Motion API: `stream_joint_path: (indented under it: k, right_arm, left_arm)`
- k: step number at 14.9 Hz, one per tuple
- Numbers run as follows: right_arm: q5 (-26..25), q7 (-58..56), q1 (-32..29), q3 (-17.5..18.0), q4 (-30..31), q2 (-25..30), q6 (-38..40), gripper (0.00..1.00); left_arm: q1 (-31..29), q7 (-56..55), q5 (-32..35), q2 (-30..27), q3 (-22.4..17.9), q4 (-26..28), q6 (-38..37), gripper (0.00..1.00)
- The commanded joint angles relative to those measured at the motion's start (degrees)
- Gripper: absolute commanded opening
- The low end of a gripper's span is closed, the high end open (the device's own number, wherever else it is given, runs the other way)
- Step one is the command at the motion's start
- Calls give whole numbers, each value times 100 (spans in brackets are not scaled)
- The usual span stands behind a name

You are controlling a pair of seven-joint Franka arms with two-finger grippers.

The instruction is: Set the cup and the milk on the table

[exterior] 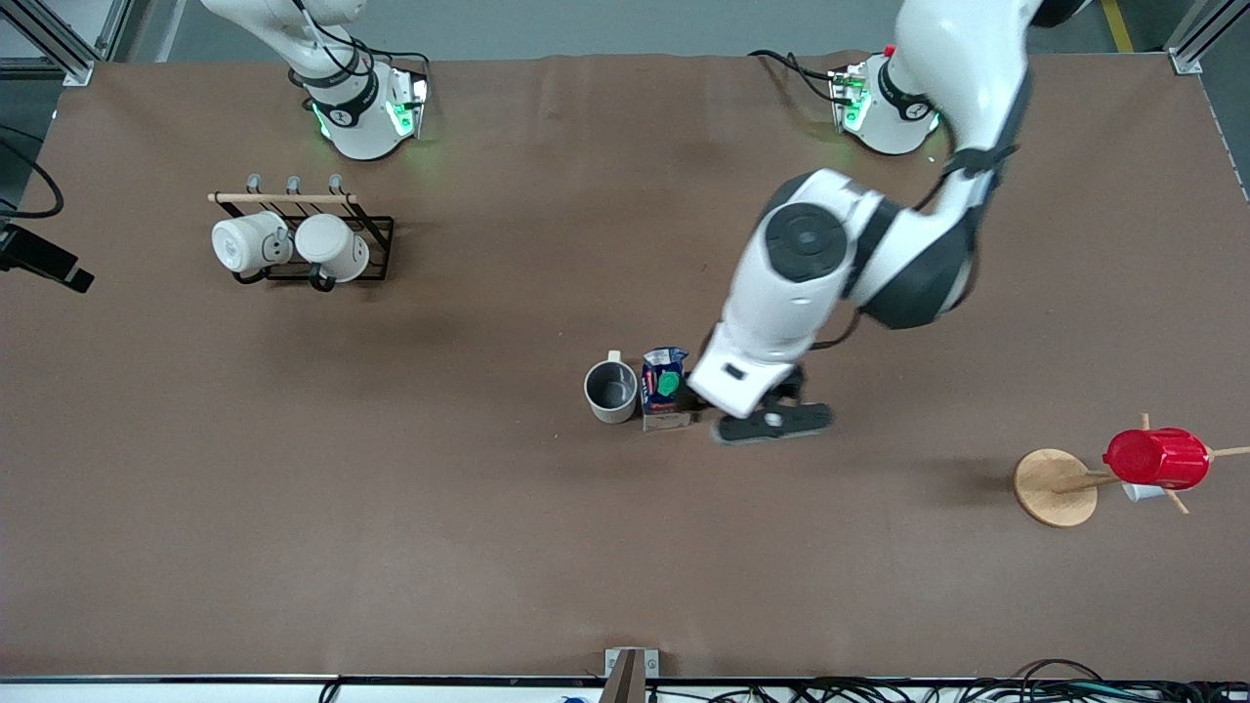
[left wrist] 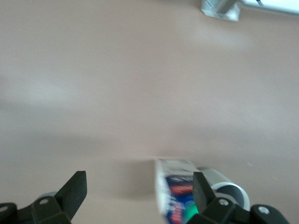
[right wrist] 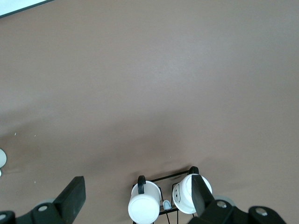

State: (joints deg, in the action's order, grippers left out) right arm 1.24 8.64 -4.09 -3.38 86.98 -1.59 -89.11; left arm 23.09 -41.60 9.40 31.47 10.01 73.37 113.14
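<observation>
Cup (exterior: 611,392) and milk (exterior: 665,389) upright, side by side, mid-frame on table (exterior: 391,508). Left gripper (left wrist: 139,196) higher than milk, fingers spread, empty. Right gripper (right wrist: 138,196) spread, empty, above mug rack (right wrist: 163,200).

One bench (exterior: 293,508). One cream cup (exterior: 611,392) with a dark inside. One milk carton (exterior: 666,389). Two white mugs (exterior: 250,242) (exterior: 332,246) on one black wire rack (exterior: 376,239). One red ribbed cup (exterior: 1157,458) on one wooden peg stand (exterior: 1055,486). Two tools: left (left wrist: 135,198), right (right wrist: 135,196).
</observation>
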Motion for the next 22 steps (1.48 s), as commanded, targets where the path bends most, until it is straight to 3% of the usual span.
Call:
stream_joint_path:
  k: [1, 5, 9, 11, 16, 18, 22]
  right_arm:
    - [96, -91, 162, -14, -39, 133, -27, 100]
    - [96, -108, 224, -13, -182, 115, 122, 100]
    - [53, -291, 207, -22, -182, 107, 122, 100]
    - [26, -424, 198, -22, -348, 89, 358, 100]
    - [-9, -739, 189, -48, -524, -16, 632, 100]
    - [-1, -802, 198, -49, -524, -16, 632, 100]
    - [-1, -802, 198, -57, -524, -16, 632, 100]
  left_arm:
    - [-506, 660, 343, -771, 19, 186, -642, 100]
    - [-1157, 1494, 274, -1721, 63, 230, -1723, 100]
    - [-1921, 2856, -498, -2363, 54, 335, -2637, 100]
    - [-1949, 3192, -640, -2881, -60, 877, -2657, 100]
    - [-1686, 4107, -1115, -3902, -1035, 2004, -2692, 100]
    - [-1677, 4107, -1081, -4070, -1027, 2233, -2718, 100]
    - [-1676, 4063, -852, -3930, -738, 1980, -2727, 100]
